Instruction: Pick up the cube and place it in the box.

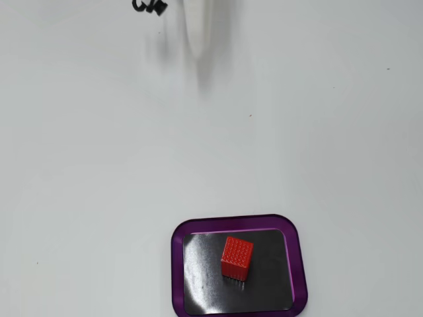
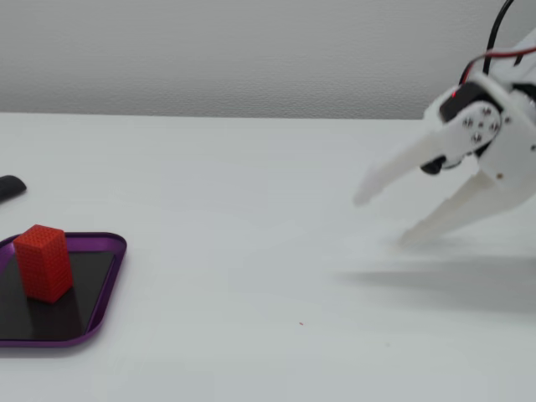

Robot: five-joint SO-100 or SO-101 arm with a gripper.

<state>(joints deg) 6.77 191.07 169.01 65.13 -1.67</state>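
Side-on fixed view, left to right: a small dark object (image 2: 10,187) is lying at the left edge on the tabletop (image 2: 251,209), cut off by the frame, can't tell what it is. Just in front of it the box (image 2: 100,289) is sitting flat, purple rim, glossy black base, partly cropped on the left. The cube (image 2: 42,261) is standing inside it on the black base, upright, bumpy red faces showing, nothing touching it. It's looking taller than wide from this angle.

Middle of the tabletop is showing only a tiny red speck (image 2: 301,323).

Far right: the white arm (image 2: 502,134) is leaning in from the edge, red and black wires (image 2: 494,42) looping above it. The claw (image 2: 381,219) is pointing left and down, its two white fingers (image 2: 394,172) spread wide apart, gripping nothing. The lower finger tip is sitting close to the tabletop; can't tell if it's touching. A soft shadow is lying under it. Claw and box are well apart.

Top-down fixed view, left to right: black cable bits (image 1: 149,6) are showing at the top edge, then a blurred white finger (image 1: 198,30) is poking down from the top beside them, with a grey shadow next to it. Opening isn't readable here. The box (image 1: 178,264) is sitting at the bottom edge, right of centre, with the cube (image 1: 236,257) resting roughly mid-base, clear of the rim on all sides.
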